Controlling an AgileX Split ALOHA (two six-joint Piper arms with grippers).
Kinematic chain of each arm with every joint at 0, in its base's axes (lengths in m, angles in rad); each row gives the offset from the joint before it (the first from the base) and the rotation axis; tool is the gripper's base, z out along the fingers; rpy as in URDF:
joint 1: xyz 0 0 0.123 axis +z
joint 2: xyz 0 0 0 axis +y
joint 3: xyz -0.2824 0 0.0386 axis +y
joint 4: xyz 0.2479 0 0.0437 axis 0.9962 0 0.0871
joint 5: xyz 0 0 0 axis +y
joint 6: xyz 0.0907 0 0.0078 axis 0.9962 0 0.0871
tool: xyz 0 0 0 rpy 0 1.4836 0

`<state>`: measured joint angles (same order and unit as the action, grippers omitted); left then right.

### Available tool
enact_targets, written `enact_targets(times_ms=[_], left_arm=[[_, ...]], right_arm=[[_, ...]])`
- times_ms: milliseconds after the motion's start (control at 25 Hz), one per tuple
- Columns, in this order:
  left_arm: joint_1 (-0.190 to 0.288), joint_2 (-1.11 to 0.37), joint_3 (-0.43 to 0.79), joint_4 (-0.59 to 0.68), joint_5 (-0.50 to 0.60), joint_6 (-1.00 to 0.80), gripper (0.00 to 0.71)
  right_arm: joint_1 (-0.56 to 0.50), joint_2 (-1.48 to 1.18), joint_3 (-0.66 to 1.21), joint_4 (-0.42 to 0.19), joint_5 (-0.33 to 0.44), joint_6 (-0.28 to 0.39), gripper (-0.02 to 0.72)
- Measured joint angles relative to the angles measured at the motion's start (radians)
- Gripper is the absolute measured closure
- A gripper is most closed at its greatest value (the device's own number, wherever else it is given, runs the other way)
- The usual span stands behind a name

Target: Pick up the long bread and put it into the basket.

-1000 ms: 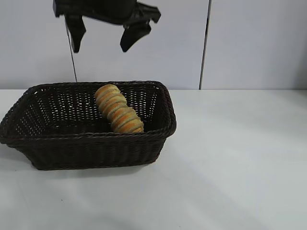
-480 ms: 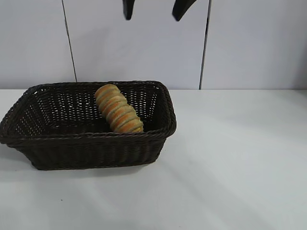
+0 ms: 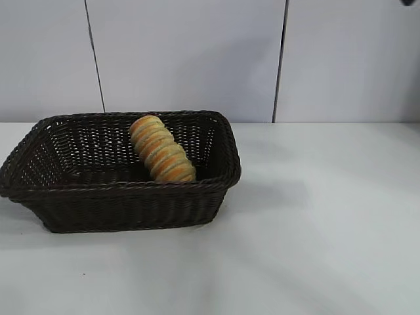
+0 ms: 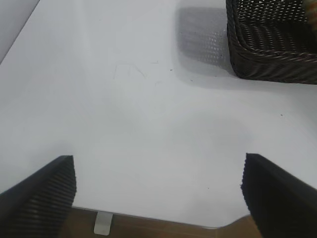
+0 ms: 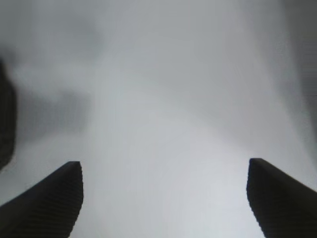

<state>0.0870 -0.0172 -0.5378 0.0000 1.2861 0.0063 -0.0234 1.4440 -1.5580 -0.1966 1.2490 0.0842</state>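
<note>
- Dark brown wicker makes up the basket (image 3: 125, 197), which stands on the left part of the white table (image 3: 315, 249) in the exterior view, with flared woven sides and a braided rim.
- The long bread (image 3: 162, 149) lies inside that basket, toward its right half, set at a slant: one rounded end is up near the far wall, the other is down by the near rim. Its tan crust carries orange-brown crosswise stripes.
- Behind the table is a pale panelled wall (image 3: 190, 59), with two thin dark vertical seams.
- The right stretch of the tabletop is bare white, with a soft shadow just right of the basket.
- The left gripper (image 4: 158, 191) is over the table near its edge, well apart from the basket, one corner of which (image 4: 270, 44) shows farther off in the left wrist view. Its two ribbed black fingers (image 4: 42, 196) are spread wide with only tabletop between them (nothing is held).
- The right gripper (image 5: 163, 198) shows in its own wrist view over a blurred pale surface; its fingers (image 5: 49, 203) are likewise spread far apart and hold nothing. A dark blurred shape sits at one edge of that view; what it is cannot be told.
- In the exterior view only a tiny dark fragment (image 3: 411, 2) shows at the top right corner.
</note>
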Motion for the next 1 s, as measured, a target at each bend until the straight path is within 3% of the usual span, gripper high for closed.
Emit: enact_targets(times_ms=[240,520,800,1000], left_arm=[[0.000,0.000,0.000,0.000,0.000,0.000,0.053],[0.000,0.000,0.000,0.000,0.000,0.000,0.053],[0.000,0.000,0.000,0.000,0.000,0.000,0.053],[0.000,0.000,0.000,0.000,0.000,0.000,0.053]], right_arm=[[-0.001,-0.126,0.009,0.038,0.001,-0.007,0.081],[-0.001,-0.540,0.036,0.069,0.009,-0.025,0.081],[-0.001,-1.106,0.382,0.001,0.019,-0.025,0.081],[-0.001,-1.394,0.613,0.038,0.019,-0.010,0.081]])
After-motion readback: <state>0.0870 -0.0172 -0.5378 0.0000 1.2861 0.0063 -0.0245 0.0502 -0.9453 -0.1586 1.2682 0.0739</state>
